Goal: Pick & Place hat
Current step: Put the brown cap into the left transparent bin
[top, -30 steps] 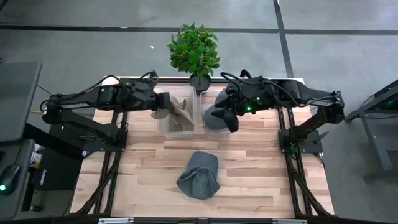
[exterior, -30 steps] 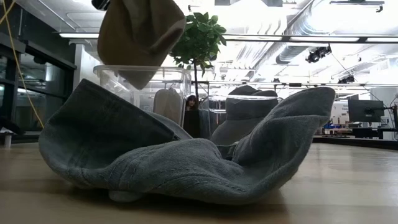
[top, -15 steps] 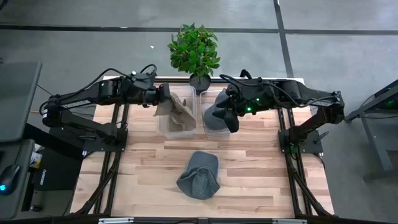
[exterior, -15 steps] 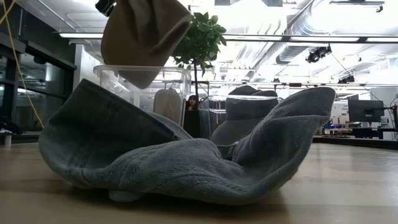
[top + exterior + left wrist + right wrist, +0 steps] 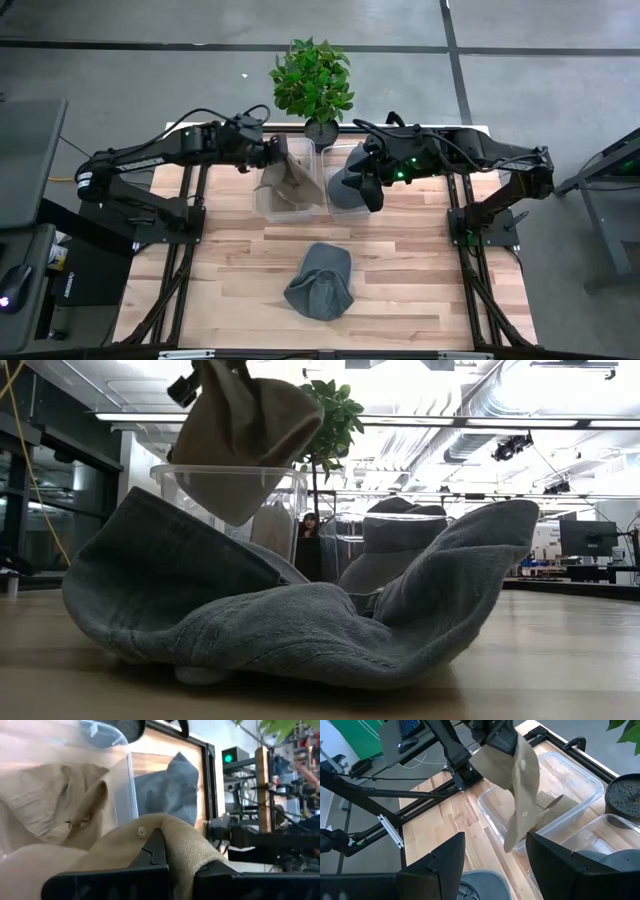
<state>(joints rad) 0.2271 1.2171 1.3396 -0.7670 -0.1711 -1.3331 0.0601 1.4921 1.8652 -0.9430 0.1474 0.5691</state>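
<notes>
A tan hat (image 5: 293,172) hangs from my left gripper (image 5: 277,158) above the left clear bin (image 5: 262,205). The low view shows the same tan hat (image 5: 238,445) high over the bin's rim. A second tan hat (image 5: 52,815) lies in that bin. My left gripper (image 5: 165,847) is shut on the hanging hat. My right gripper (image 5: 495,870) is open and hovers over the right bin (image 5: 335,152), where a grey hat (image 5: 347,190) lies. Another grey hat (image 5: 321,282) rests crumpled on the table's near middle (image 5: 300,620). My left gripper pinches the tan hat between its two fingers at a fold of fabric near the crown button (image 5: 142,831). Cloth drapes over the fingers (image 5: 155,852) and hides the pads. It reaches in from the table's left. The hat is lifted clear, and its lower end (image 5: 512,842) hangs over the bin.
A potted plant (image 5: 312,82) stands at the table's far edge between the two bins. Black frame rails (image 5: 185,240) run along both table sides. Bare wood (image 5: 420,260) lies on either side of the grey hat on the table.
My left gripper has moved toward the table's right, carrying the tan hat a little farther over the left bin. The hat has swung with it and hangs slightly lower.
</notes>
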